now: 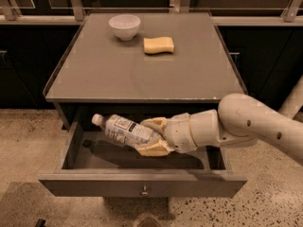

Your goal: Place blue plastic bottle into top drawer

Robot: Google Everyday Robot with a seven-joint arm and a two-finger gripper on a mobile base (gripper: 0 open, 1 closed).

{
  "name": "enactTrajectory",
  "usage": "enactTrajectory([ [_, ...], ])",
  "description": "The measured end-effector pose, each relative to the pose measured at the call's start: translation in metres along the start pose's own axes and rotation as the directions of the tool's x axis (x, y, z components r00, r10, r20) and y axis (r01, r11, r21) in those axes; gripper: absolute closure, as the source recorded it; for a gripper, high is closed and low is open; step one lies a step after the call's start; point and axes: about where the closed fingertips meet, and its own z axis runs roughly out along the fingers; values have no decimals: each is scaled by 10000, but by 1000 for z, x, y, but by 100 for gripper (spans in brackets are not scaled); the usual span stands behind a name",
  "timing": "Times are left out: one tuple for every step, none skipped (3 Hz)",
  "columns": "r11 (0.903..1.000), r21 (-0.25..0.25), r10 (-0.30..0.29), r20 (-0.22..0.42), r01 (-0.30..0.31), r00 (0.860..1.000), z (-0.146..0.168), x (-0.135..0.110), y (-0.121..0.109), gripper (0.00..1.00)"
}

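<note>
Blue plastic bottle (125,130) lies near-horizontal at centre frame, white cap toward frame left, hanging over the open top drawer (142,186); its shadow on the drawer floor suggests no contact. Gripper (150,137) reaches in from frame right, just under the cabinet top (142,74), both fingers clamped on the bottle's base end. Step in hand: placement. The next move, as judged, calls for lowering to the drawer floor clear of the walls, then letting go; white bowl (124,26) and yellow sponge (158,45) at upper centre are uninvolved.

Blue plastic bottle (124,129) in gripper (150,137) above top drawer (142,186)
</note>
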Motion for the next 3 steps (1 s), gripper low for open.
enactTrajectory([
  [9958, -678, 660, 738, -610, 9951, 8, 47, -12, 100],
  [9876, -922, 1356, 961, -1268, 9861, 12, 82, -18, 100],
  [9866, -960, 1412, 979, -1319, 9851, 13, 84, -18, 81],
])
